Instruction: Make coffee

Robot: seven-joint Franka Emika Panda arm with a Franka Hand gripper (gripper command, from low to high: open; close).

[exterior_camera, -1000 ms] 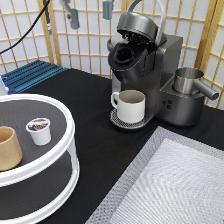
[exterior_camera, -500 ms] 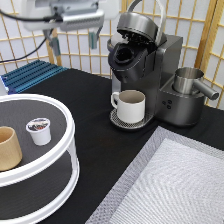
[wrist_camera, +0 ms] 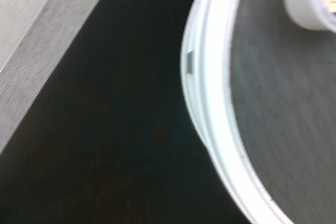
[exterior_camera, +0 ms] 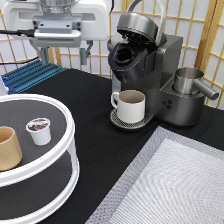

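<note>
Gripper [exterior_camera: 64, 52], fingers spread and empty, hangs high above the black table; move over the coffee pod [exterior_camera: 39, 130] and descend squarely, straddling its rim.

A paper-paned wooden lattice screen [exterior_camera: 200, 25] stands behind the black table [exterior_camera: 95, 120].

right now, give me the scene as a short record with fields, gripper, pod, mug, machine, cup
gripper: gripper with fingers open, holding nothing, high at the exterior view's top left, above the black table
pod: small white plastic coffee pod with dark foil top, upright on the top tier of the white round two-tier tray, untouched
cup: tan handleless cup on the same tier, toward the exterior view's left of the pod
mug: white handled mug on the drip tray of the machine
machine: dark grey coffee machine, lid raised
</note>
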